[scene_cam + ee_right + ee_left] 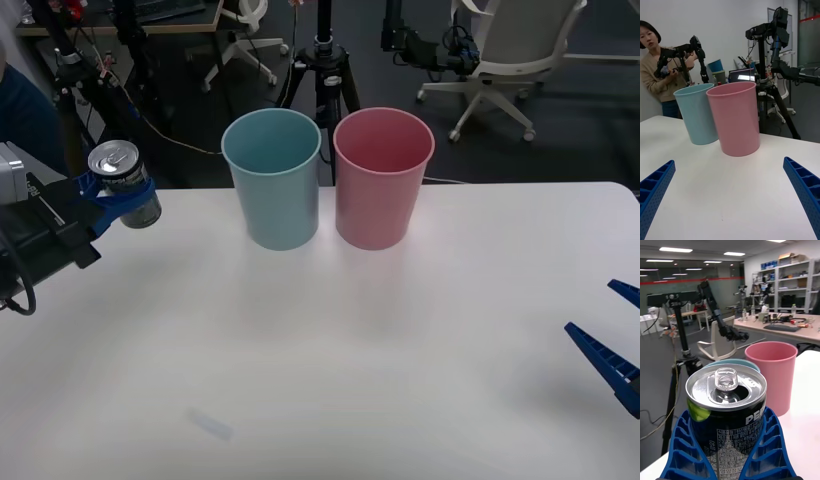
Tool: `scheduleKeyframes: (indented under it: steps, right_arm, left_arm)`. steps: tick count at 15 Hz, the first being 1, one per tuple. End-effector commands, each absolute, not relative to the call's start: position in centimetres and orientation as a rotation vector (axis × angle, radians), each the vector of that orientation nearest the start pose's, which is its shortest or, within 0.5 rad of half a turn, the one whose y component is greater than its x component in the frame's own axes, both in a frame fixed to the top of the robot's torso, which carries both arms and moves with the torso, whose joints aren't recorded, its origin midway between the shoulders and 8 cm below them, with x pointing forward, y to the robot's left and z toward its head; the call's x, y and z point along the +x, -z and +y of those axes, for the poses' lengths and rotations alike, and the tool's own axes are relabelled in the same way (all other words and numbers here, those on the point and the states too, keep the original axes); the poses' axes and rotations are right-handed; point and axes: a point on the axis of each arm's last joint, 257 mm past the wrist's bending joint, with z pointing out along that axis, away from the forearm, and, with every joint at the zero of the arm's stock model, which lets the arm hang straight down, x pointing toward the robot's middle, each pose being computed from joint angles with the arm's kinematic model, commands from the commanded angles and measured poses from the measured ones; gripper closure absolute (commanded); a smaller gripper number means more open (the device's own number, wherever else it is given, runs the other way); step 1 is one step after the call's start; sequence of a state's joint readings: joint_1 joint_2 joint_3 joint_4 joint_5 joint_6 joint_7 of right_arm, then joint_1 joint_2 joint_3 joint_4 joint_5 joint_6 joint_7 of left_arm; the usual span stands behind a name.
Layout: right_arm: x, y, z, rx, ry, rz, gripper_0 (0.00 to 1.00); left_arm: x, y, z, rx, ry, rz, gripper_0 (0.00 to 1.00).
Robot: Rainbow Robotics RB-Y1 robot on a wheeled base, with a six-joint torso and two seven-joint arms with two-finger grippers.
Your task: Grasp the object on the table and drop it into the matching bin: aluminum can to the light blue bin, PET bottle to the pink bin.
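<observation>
Ribbed blue fingers (767,450) of the left gripper (112,200) clamp the can (124,182) upright, lifted left of the blue bin (272,180) for dropping; right gripper (612,345) waits open.

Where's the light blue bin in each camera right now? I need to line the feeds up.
Front view: light blue bin stands at the table's far edge, left of centre.
Right wrist view: it stands behind the pink bin, partly overlapped by it.
Left wrist view: a sliver of its rim peeks above the can.
Shared landmark: the pink bin beside it.
</observation>
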State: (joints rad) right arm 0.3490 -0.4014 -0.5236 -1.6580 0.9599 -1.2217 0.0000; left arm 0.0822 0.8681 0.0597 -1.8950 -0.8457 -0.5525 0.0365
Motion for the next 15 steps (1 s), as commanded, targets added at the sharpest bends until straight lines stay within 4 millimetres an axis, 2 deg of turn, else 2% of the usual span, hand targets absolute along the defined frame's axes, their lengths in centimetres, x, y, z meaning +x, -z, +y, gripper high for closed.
scheduleKeyframes:
  steps: [1,5,11,15]
  right_arm:
    - [34.2,16.9,-33.0,-0.465,-0.567,1.441,0.00]
    - [34.2,16.9,-33.0,-0.465,-0.567,1.441,0.00]
    - [34.2,16.9,-33.0,-0.465,-0.567,1.441,0.00]
    - [34.2,16.9,-33.0,-0.465,-0.567,1.441,0.00]
  left_arm:
    - [47.5,3.6,21.3,0.707,0.451,1.344,1.00]
    - [50.2,2.9,18.8,0.748,0.457,1.348,1.00]
    - [57.3,1.0,13.2,0.737,0.523,1.343,1.00]
    - [61.4,1.4,11.9,0.708,0.493,1.364,1.00]
